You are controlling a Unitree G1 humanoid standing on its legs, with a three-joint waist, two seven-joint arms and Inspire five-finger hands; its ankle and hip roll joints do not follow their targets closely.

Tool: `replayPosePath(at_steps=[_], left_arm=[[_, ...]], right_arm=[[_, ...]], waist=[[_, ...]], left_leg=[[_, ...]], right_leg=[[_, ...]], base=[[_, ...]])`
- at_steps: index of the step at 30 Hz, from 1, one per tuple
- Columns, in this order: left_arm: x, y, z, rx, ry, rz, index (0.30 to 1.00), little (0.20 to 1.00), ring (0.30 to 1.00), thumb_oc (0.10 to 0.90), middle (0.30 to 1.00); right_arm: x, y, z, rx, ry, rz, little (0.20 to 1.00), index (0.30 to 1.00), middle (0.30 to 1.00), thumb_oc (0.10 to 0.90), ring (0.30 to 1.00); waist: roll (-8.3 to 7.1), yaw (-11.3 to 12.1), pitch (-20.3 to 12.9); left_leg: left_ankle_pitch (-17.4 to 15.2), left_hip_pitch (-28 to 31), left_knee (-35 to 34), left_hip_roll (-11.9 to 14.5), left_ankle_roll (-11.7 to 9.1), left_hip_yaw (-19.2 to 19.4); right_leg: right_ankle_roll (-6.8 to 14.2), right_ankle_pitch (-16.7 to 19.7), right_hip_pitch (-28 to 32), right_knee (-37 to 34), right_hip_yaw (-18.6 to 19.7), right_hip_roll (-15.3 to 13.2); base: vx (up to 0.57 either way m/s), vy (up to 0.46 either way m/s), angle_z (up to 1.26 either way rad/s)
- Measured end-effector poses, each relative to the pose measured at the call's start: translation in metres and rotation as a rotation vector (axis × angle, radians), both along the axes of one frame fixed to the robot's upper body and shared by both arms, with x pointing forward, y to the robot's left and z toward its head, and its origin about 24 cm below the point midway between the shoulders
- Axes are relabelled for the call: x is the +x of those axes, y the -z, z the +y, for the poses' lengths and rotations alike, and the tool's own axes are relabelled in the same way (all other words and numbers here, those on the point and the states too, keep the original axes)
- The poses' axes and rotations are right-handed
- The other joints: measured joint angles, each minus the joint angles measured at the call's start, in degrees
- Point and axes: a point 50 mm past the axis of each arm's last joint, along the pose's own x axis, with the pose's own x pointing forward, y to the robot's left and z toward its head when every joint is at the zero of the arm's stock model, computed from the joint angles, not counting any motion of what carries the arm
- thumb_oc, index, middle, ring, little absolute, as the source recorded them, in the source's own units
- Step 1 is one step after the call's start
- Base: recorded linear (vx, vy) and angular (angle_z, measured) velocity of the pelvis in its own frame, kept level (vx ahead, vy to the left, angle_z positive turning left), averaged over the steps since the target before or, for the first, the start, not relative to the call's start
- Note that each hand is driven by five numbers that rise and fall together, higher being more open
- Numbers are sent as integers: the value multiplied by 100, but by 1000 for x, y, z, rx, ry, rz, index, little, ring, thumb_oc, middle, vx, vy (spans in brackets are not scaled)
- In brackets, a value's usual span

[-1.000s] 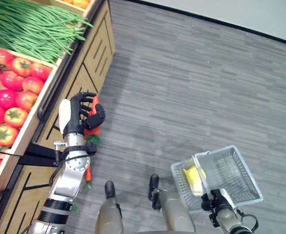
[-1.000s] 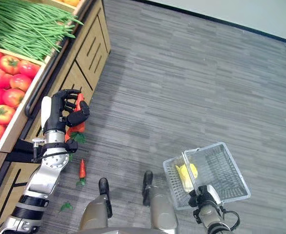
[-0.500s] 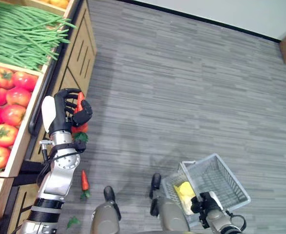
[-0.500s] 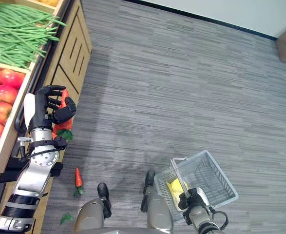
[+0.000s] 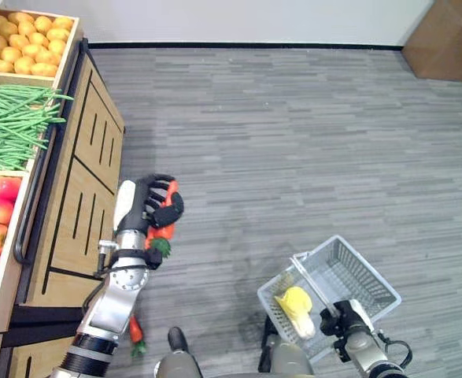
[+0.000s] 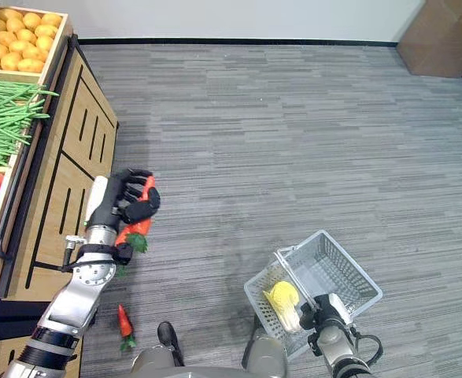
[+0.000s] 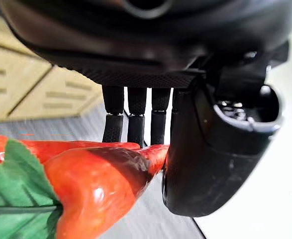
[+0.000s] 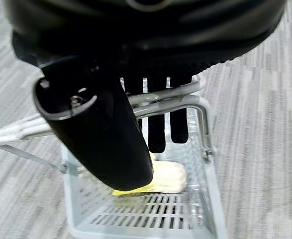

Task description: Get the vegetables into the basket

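Carrots clutched in left hand, fingers curled round them, left of centre frame beside wooden stand. Right hand curled round handle of basket, lower right, yellow vegetable inside. Step: carrying. Next: swing carrots across over basket, then release.

Two carrots with green tops are held in the left hand, whose fingers curl round them. They are up in the air beside the wooden stand, with their thin tips pointing up and their green tops pointing down. One more small carrot lies on the floor near the foot of the stand. The basket is pale grey plastic and hangs from the right hand by its handle. A yellow vegetable lies inside it, at the end nearest the stand.
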Motion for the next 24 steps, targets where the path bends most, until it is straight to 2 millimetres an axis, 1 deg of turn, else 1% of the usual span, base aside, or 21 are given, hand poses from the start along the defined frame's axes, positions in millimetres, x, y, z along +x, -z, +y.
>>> replayPosePath(at_steps=[3,5,7,9,10,15,19,21,24], left_arm=[[-2,15,-7,-9,29,67,300,300,300,400,300],[-4,27,-11,-29,26,114,300,300,300,400,300],[-7,40,-11,-33,9,170,300,300,300,400,300],[-8,46,-10,-28,-5,199,300,300,300,400,300],[-9,50,-8,-4,-14,217,300,300,300,400,300],[-9,52,-6,81,-21,224,300,300,300,400,300],[-12,61,0,177,-38,268,300,300,300,400,300],[-12,62,-1,203,-30,278,300,300,300,400,300],[-13,65,-6,307,13,282,300,300,300,400,300]], right_arm=[[8,-6,4,3,-11,-44,300,300,300,400,300],[14,-11,6,15,-8,-75,300,300,300,400,300],[23,-18,12,40,-10,-125,300,300,300,400,300],[31,-25,18,66,-12,-168,300,300,300,400,300],[38,-32,23,97,-18,-214,300,300,300,400,300],[61,-61,45,148,-100,-372,300,300,300,400,300],[70,-78,64,180,-185,-448,300,300,300,400,300],[71,-81,67,186,-199,-459,300,300,300,400,300],[75,-86,68,152,-270,-458,300,300,300,400,300]], waist=[[86,-21,-47],[196,-11,-80],[294,-13,-138],[365,-9,-176],[404,-9,-200],[453,9,-225],[503,3,-232],[540,-7,-255],[627,-20,-254]], left_leg=[[64,54,-94,-1,3,-41],[103,119,-152,8,-1,-82],[129,175,-212,9,-7,-73],[158,186,-250,11,1,-74],[171,206,-271,12,3,-66],[178,257,-275,22,7,-53],[174,358,-308,19,11,64],[174,366,-315,18,12,69],[174,402,-347,-1,12,131]], right_leg=[[-7,47,99,-109,-60,21],[-9,44,172,-111,-83,73],[-9,38,195,-112,-74,86],[-12,36,194,-112,-73,93],[-13,36,198,-112,-65,102],[-18,35,233,-111,-49,118],[-19,33,242,-112,50,127],[-19,33,240,-112,56,128],[-16,36,224,-112,110,120]], base=[[10,-81,8],[14,-96,8],[12,-65,-1],[14,-50,-1],[20,-50,-1],[11,-32,-1],[4,-17,-11],[-12,-10,-5],[-20,-2,-9]])
